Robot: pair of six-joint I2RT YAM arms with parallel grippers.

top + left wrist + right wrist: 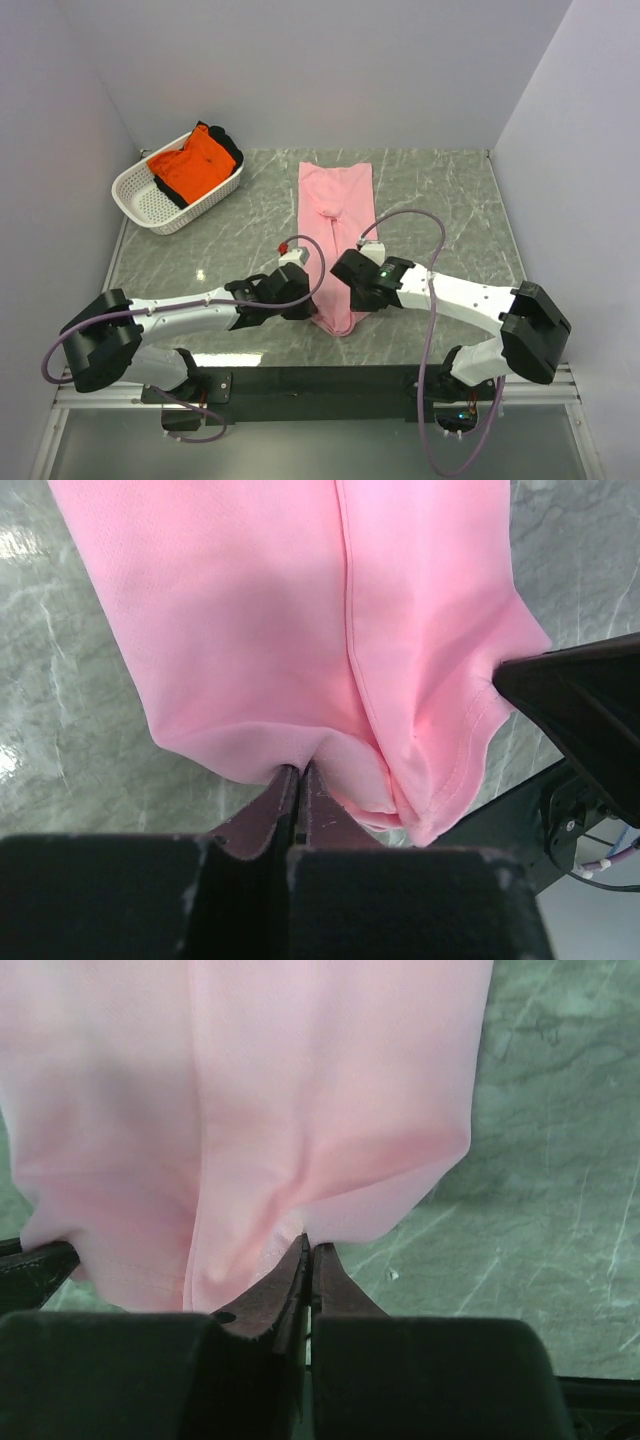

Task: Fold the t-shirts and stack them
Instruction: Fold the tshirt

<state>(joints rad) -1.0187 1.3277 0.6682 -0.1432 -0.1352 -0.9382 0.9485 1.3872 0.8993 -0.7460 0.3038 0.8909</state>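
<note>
Wrist views: left end effector (298, 772), right end effector (308, 1244) clamped on pink t-shirt (240, 620) hem.

pink t-shirt (250, 610) runs off frame top beyond left gripper (300, 772) and right gripper (308, 1245) in both wrist views; the fabric pinched between each one's closed jaws is hidden.

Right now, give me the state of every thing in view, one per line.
left gripper, shut on the pink t-shirt.
right gripper, shut on the pink t-shirt.
pink t-shirt, folded into a long strip on the table, near end held by both grippers.
orange t-shirt, bunched in the basket, not folded.
basket, upright, holding the orange t-shirt.
</note>
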